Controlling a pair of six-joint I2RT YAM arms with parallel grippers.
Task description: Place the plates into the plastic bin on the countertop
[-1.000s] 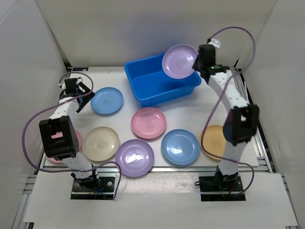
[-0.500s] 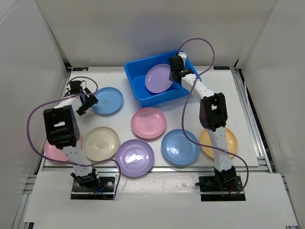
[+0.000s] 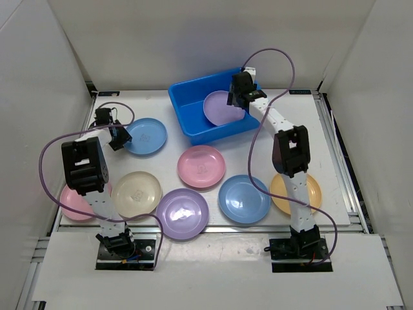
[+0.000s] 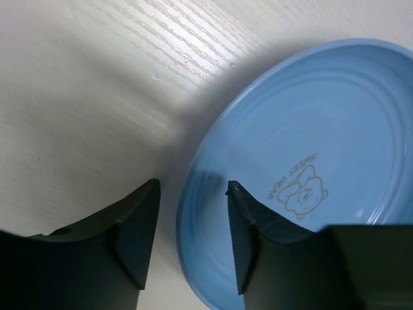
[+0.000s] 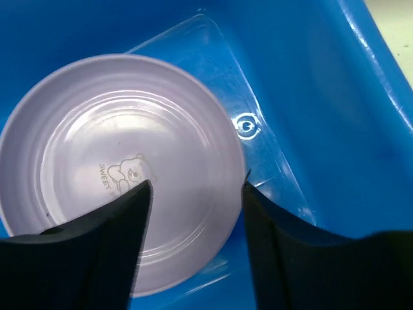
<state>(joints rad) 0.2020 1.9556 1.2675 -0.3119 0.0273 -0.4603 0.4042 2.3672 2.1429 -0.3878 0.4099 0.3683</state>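
Note:
A purple plate point(image 3: 221, 110) point(image 5: 129, 129) lies flat inside the plastic bin point(image 3: 178, 110) point(image 5: 322, 77). My right gripper point(image 3: 236, 98) point(image 5: 197, 184) hangs open just above the plate's right edge, not touching it. At the left, a light blue plate point(image 3: 147, 135) point(image 4: 322, 129) rests on the countertop point(image 3: 322, 129). My left gripper point(image 3: 119, 137) point(image 4: 193, 186) straddles its left rim, one finger inside and one outside. Its jaws are open, with gaps to the rim.
Other plates lie on the countertop: pink point(image 3: 201, 166), cream point(image 3: 135, 194), purple point(image 3: 182, 213), blue point(image 3: 244, 198), orange point(image 3: 298, 194) under the right arm, and pink point(image 3: 72, 201) at the left edge. White walls enclose the table.
The right arm swung the purple plate down into the bin and let it go. The left gripper moved onto the blue plate's rim and its jaws narrowed.

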